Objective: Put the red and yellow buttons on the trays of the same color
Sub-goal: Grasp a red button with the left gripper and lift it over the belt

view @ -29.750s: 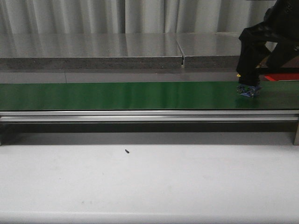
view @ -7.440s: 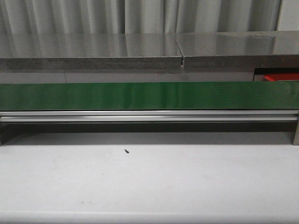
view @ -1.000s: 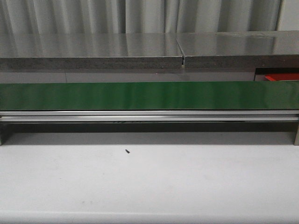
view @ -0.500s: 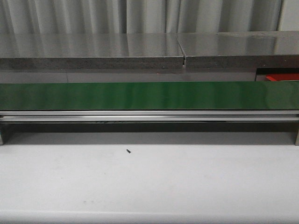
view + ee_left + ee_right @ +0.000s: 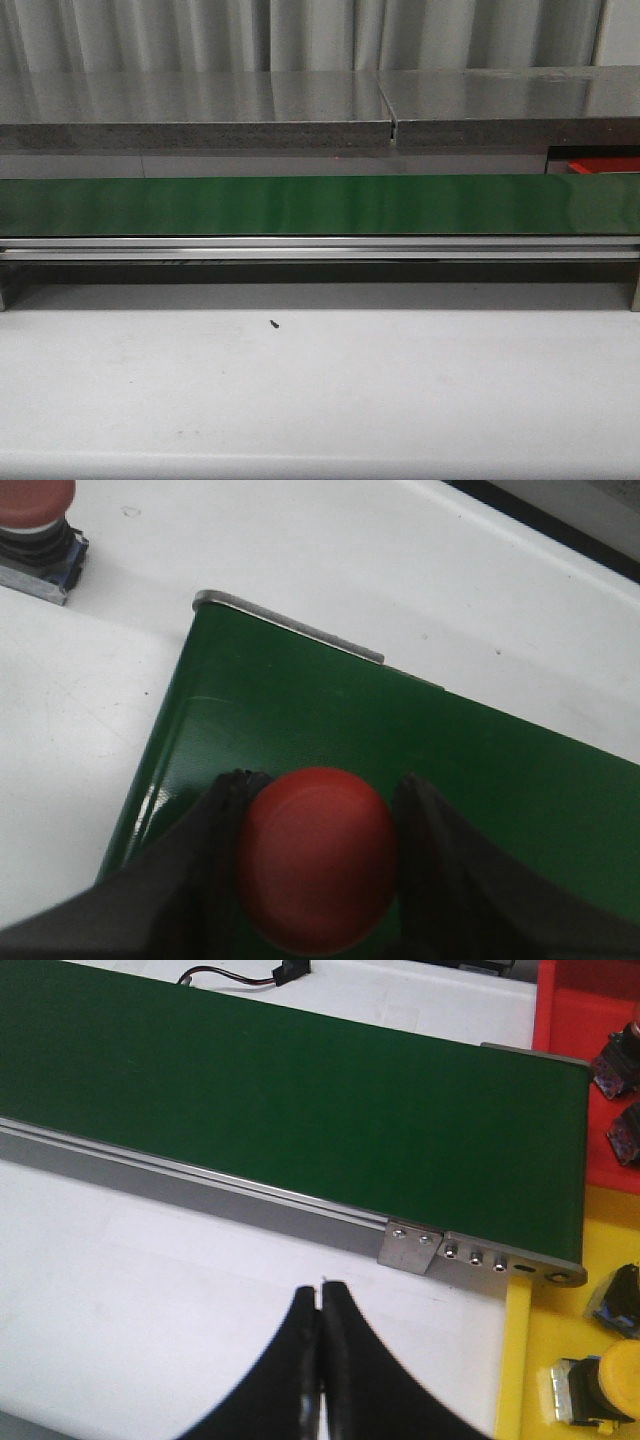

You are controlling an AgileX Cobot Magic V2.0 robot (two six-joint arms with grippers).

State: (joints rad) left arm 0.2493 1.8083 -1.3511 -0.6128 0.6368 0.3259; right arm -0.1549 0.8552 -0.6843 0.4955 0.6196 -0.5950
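Front view: green conveyor belt (image 5: 300, 205) bare along its whole visible length, white tabletop (image 5: 320, 390) in front open except a tiny dark speck (image 5: 272, 323). At the belt's right end, red tray (image 5: 580, 1020) and yellow tray (image 5: 560, 1360) hold buttons, crowding access.

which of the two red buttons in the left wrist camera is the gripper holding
The red button over the green belt, between the left gripper's fingers; the other red button sits apart on the white table.
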